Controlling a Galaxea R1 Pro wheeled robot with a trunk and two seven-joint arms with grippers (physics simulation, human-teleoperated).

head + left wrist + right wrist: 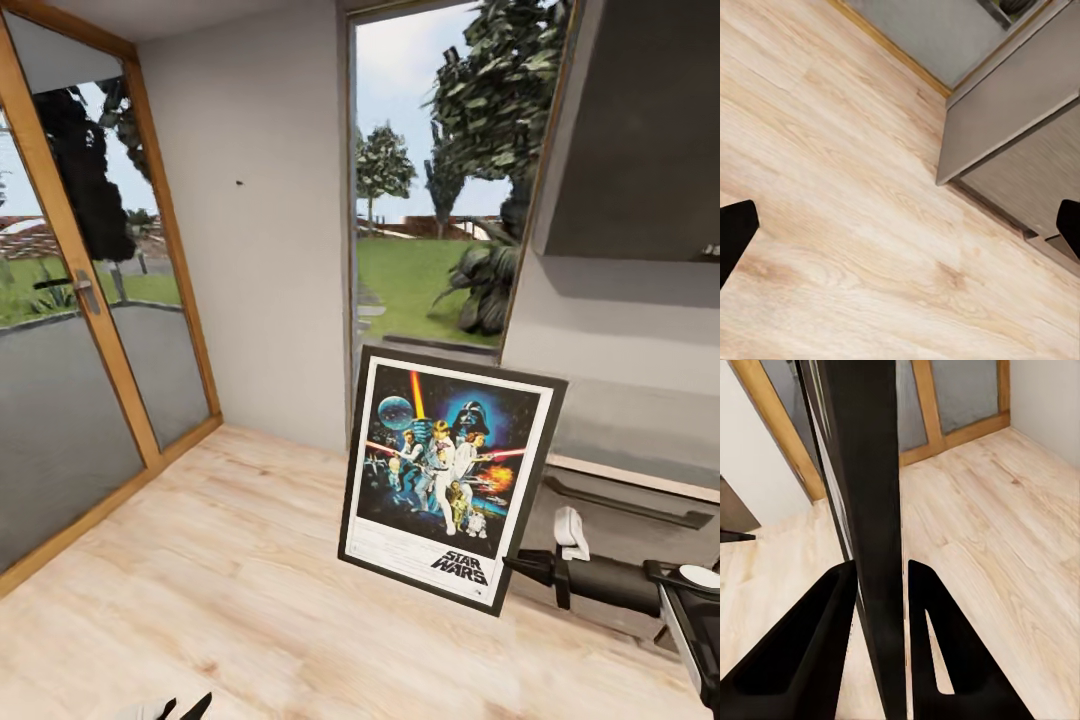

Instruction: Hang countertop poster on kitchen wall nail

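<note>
The poster (450,477) hangs in the air above the wooden floor (220,590), tilted slightly, its picture side toward the head camera, in front of a tall window (440,180) that looks onto a lawn and trees. The right gripper (520,565) reaches in from the right and clamps the poster's lower right edge; in the right wrist view the two black fingers (817,645) press on either side of the thin dark frame (866,510), seen edge-on. A small dark nail (238,183) sits on the pale wall between a wood-framed glass door (80,300) and the window. The left gripper (900,225) is spread wide with nothing between its tips, pointing down at the floor beside a grey cabinet (1012,127).
</note>
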